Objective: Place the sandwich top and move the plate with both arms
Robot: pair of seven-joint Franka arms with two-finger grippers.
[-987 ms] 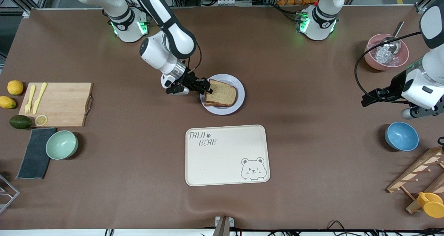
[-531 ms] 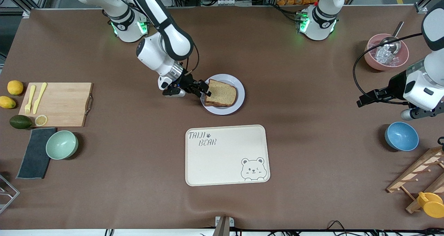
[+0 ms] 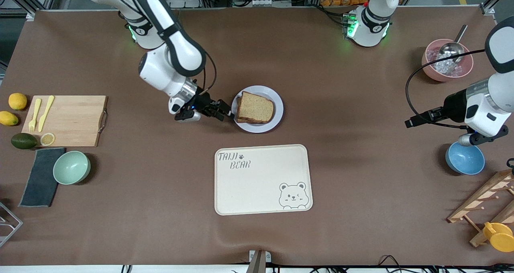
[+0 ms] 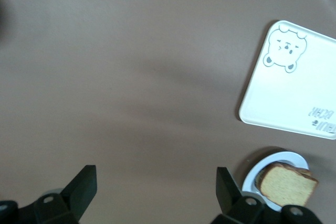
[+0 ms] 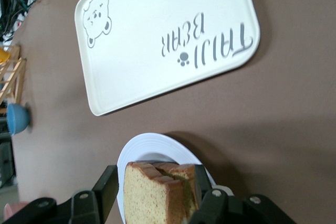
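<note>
The sandwich top [image 3: 255,107] lies flat on the stack of bread on the plate [image 3: 277,110], which sits on the bench [image 3: 345,176] farther from the front camera than the cream tray [image 3: 263,179] with the bear drawing. Judging by how squarely the slice covers the layers beneath, the placing step looks done and the plate move is what remains. The right end effector [image 3: 225,114] is rising clear of the bench beside the plate's rim on the side toward the right arm's end of the bench; in the right wrist view its fingers [image 5: 106,187] stand apart on either side of the bread without pressing it, so it is released and holding nothing, backing away from the plate after letting go of the bread. The left end effector [image 3: 417,120] hangs over bare bench, well apart from the plate, near the blue bowl [image 3: 465,157], its jaws spread wide and empty; that arm would need to reach the plate's other edge for a shared lift.
</note>
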